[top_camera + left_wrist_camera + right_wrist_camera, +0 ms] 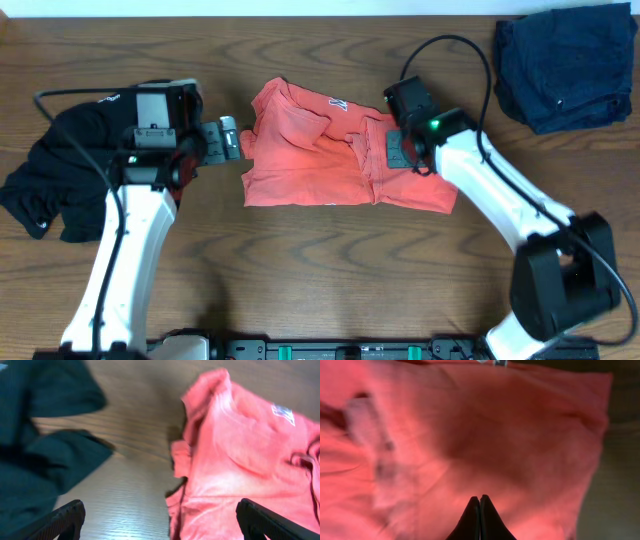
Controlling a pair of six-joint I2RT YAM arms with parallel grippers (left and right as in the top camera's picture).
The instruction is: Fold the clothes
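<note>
A coral-red T-shirt lies roughly folded in the middle of the table, a bit of white lettering showing near its top edge. My left gripper stands wide open at the shirt's left edge. In the left wrist view the shirt fills the right side, and the left gripper straddles the shirt's edge and bare table. My right gripper hovers over the right part of the shirt. Its fingertips are pressed together above the red cloth, nothing visible between them.
A black garment lies crumpled at the left, partly under my left arm, and shows in the left wrist view as dark cloth. A dark navy garment sits at the back right corner. Wooden tabletop surrounds the shirt.
</note>
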